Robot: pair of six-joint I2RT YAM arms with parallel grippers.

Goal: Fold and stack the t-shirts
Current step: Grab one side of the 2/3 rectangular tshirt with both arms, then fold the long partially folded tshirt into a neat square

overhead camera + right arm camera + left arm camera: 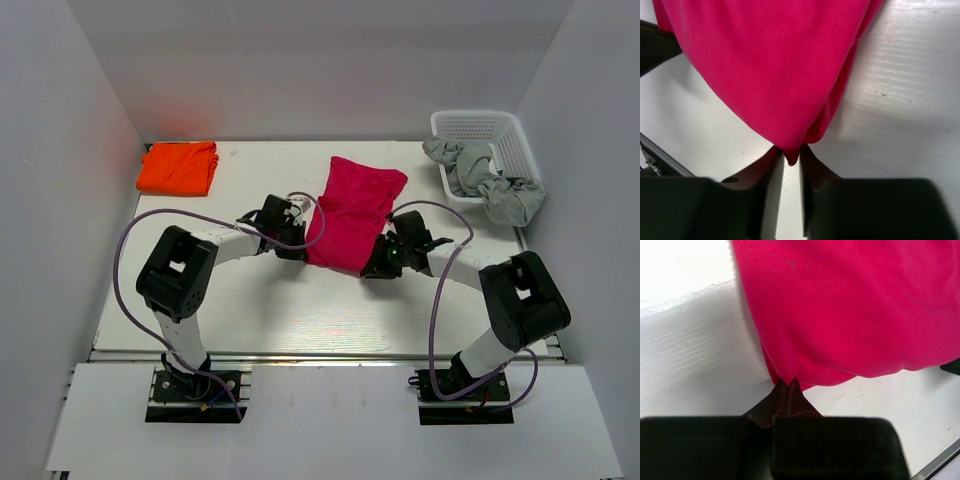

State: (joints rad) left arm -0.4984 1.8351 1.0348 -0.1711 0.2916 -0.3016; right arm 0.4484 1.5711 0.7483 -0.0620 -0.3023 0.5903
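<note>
Magenta-red t-shirt (352, 212): folded long, lying left of the white basket (478, 118).
Left gripper (787, 386): fingers clamped on its near hem, at the corner away from the basket.
Right gripper (791, 154): pinching the basket-side near corner.
Orange t-shirt (178, 167): folded, far left of the basket.
Grey cloth (490, 185): spilling over the basket's rim.

Grey cloth (487, 183) in white basket (478, 119)

The white table (250, 320) carries a folded orange t-shirt (178, 167) far left, a magenta-red t-shirt (355, 210) at centre, and a white mesh basket (500, 128) far right (grey cloth (503, 192) spilling over its rim).
</note>
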